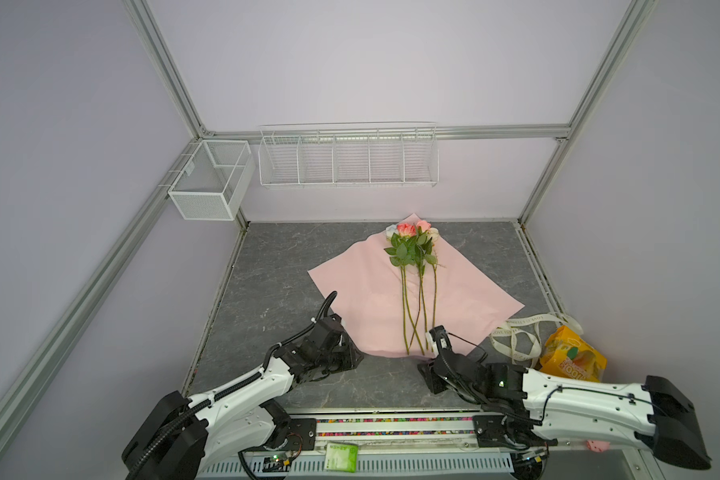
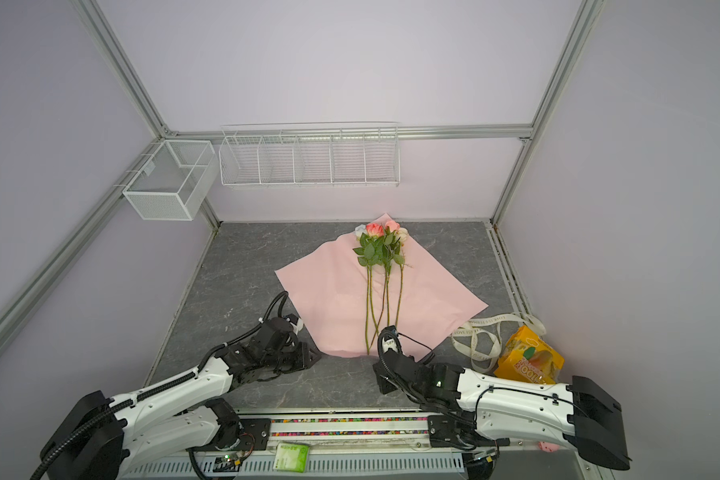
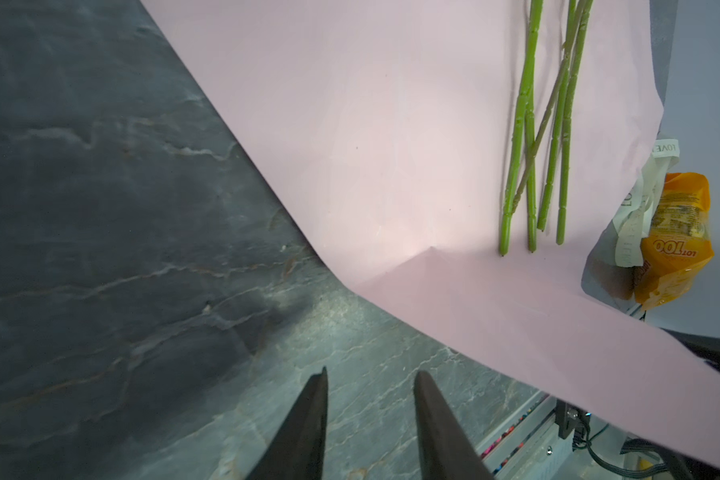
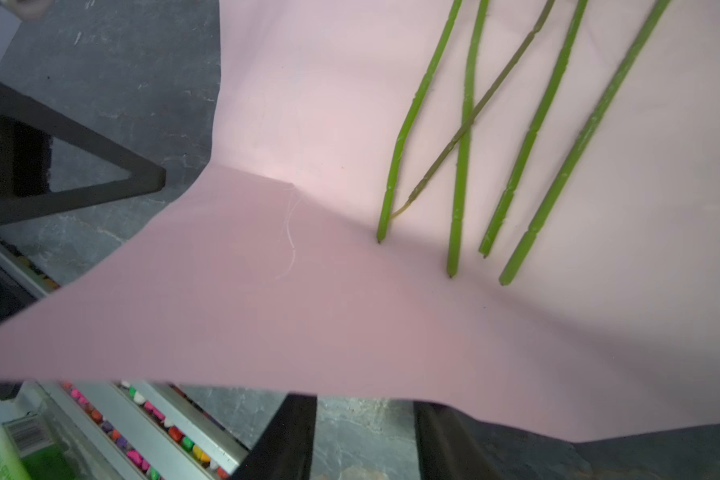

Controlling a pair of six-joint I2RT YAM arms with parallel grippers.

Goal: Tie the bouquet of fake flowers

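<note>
Wrapping step (ribbon lay unused). Bouquet of fake flowers: stem ends just ahead of right gripper, jaws apart beneath lifted corner of paper; left gripper gaped empty. Next, probably: fold paper over stems.

Pale lilac walls, aluminium frame, white wire baskets, grey marbled tabletop

Left gripper: extended forward, low, jaws apart. Right gripper: likewise low, jaws apart, fingertips covered.
</note>
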